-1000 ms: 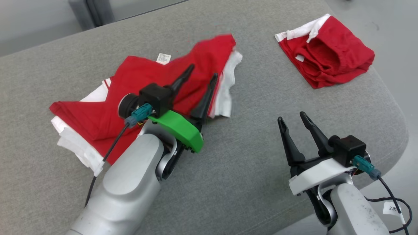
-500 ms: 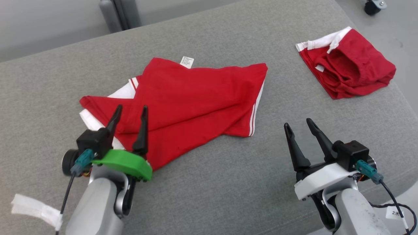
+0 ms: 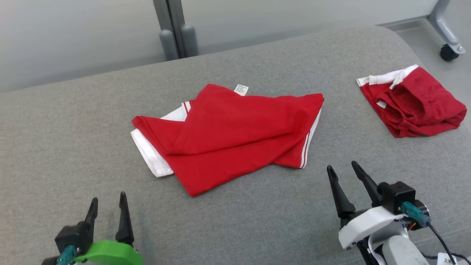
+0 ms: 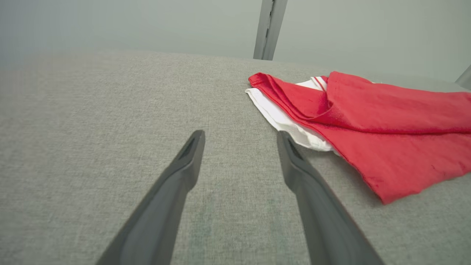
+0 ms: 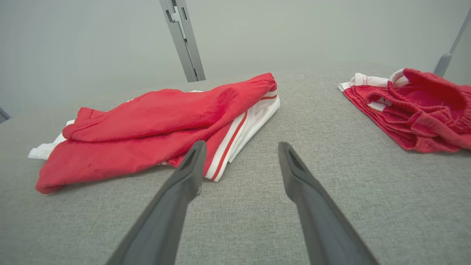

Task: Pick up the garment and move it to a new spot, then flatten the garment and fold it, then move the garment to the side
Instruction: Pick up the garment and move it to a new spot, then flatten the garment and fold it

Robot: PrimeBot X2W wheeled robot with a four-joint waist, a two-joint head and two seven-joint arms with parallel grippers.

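A soft gray counter (image 3: 73, 129) takes up most of the head view. Behind it is a pale wall (image 3: 73, 36) with a gray post (image 3: 176, 33) at the top middle of the frame. A small black wheel (image 3: 448, 52) sits on the floor at the top right.

The garment (image 3: 235, 136) lies near the middle of the frame. It is red with white parts and is folded over on itself. A white layer sticks out at its left edge, and thin white stripes run down its right edge. A small white tag (image 3: 241, 89) peeks out at its top edge. It lies flat on the counter and nothing touches it.

A second red cloth (image 3: 415, 106) with a white band lies bunched up at the right of the frame, well apart from the garment.

The left pincer (image 3: 108, 197) is at the lower left, above a green part (image 3: 110, 252). Its two dark fingers stand apart and hold nothing. In the left wrist view they point at bare gray cloth, with the garment off to the upper right.

The right pincer (image 3: 342, 165) is at the lower right, above a white part (image 3: 368, 222). Its fingers stand apart too, and they are empty. It sits near the garment's lower right corner but does not touch it. In the right wrist view the garment's striped edge lies just past the left finger.
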